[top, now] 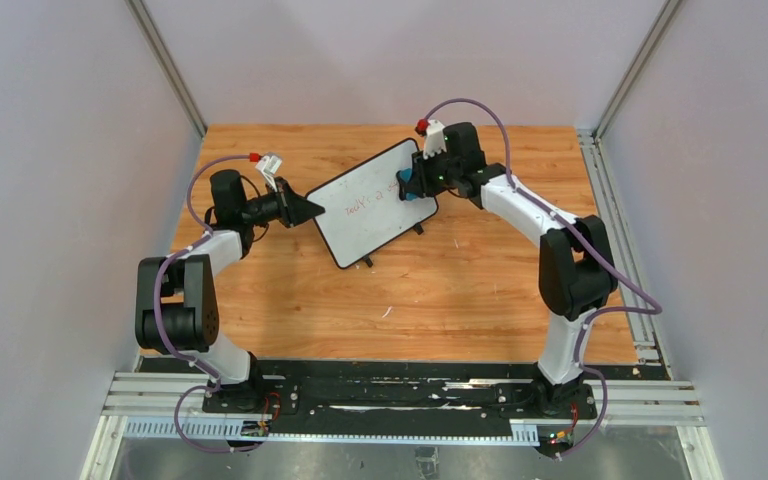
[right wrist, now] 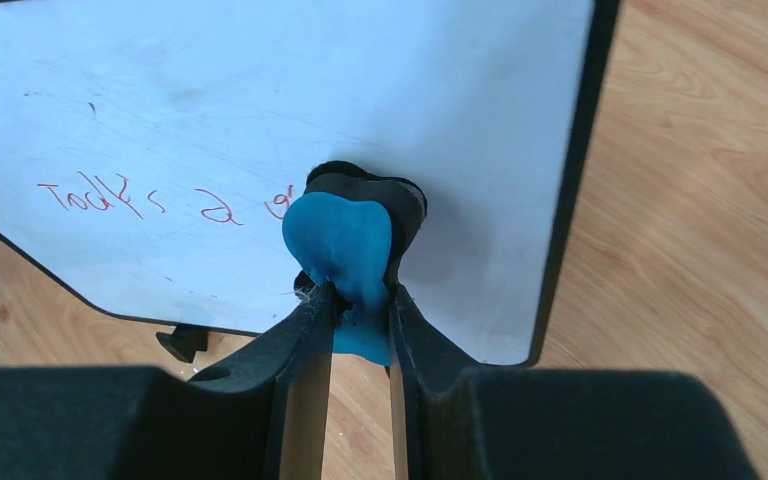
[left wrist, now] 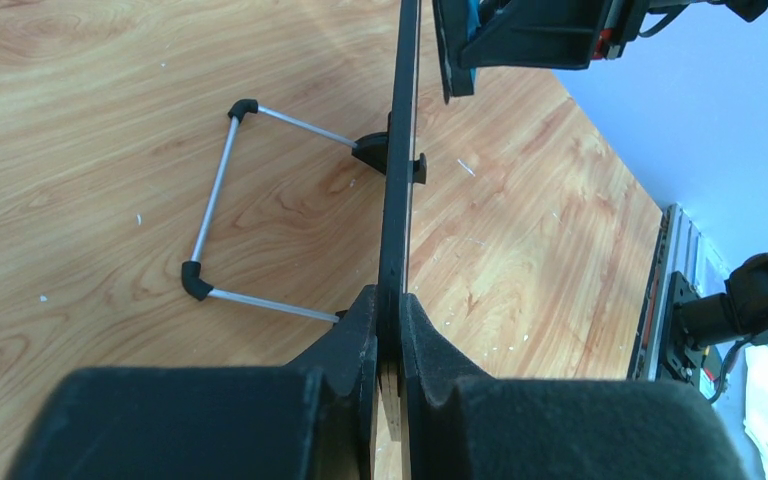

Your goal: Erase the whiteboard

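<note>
— Step in hand?
— Looked like the wipe itself, barely under way. Found the blue eraser (right wrist: 340, 245) pressed pad-first against the whiteboard (right wrist: 210, 100), just right of the red handwriting (right wrist: 140, 197), with the words unerased.
— And the whiteboard's place?
— Stood tilted near the middle of the bench (top: 460, 290), between the two arms, wire stand (left wrist: 215, 200) out behind it. Could not tell whether borne by that stand or by the grip on its edge.
— Left tool (left wrist: 390, 305)?
— Closed tight on the black frame, seen edge-on from the left wrist, one finger on either side. Served as a brace, by my reading.
— Right tool (right wrist: 360, 295)?
— Pinched nearly together on the eraser's blue grip, with only that thin tab between the fingers. Touched nothing else.
— Next move?
— Called for a sweep leftward across the lettering, as seen from the right wrist, with steady pressure into the face. Needed the brace to hold firm meanwhile; otherwise risked tipping the whiteboard back or sliding it along the bench. Probably needed more than one pass.
</note>
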Controlling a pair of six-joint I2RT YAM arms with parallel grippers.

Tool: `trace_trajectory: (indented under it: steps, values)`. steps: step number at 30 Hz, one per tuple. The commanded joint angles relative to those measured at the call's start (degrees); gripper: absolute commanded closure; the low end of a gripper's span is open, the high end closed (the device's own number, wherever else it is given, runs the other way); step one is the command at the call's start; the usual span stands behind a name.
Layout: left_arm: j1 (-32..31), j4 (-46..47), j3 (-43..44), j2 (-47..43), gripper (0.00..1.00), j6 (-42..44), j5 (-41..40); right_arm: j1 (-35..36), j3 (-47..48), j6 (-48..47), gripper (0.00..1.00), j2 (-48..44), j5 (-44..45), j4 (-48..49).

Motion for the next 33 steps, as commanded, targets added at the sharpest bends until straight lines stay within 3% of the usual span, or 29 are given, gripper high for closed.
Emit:
trace_trajectory:
  steps: [1, 22, 33]
  values:
    - [-0.1, -2.9, 0.0, 0.2, 1.00, 5.0, -4.7, 2.0, 2.5, -0.9, 0.99, 1.8, -0.1, -0.4]
    - [-0.1, -3.6, -0.2, -0.4, 1.00, 5.4, -4.5, 2.3, 0.4, -3.9, 0.99, 4.2, 16.8, 2.8]
    - [-0.1, -3.6, -0.1, -0.2, 1.00, 5.3, -4.6, 4.8, -1.0, -3.2, 0.99, 2.6, 15.1, 4.2]
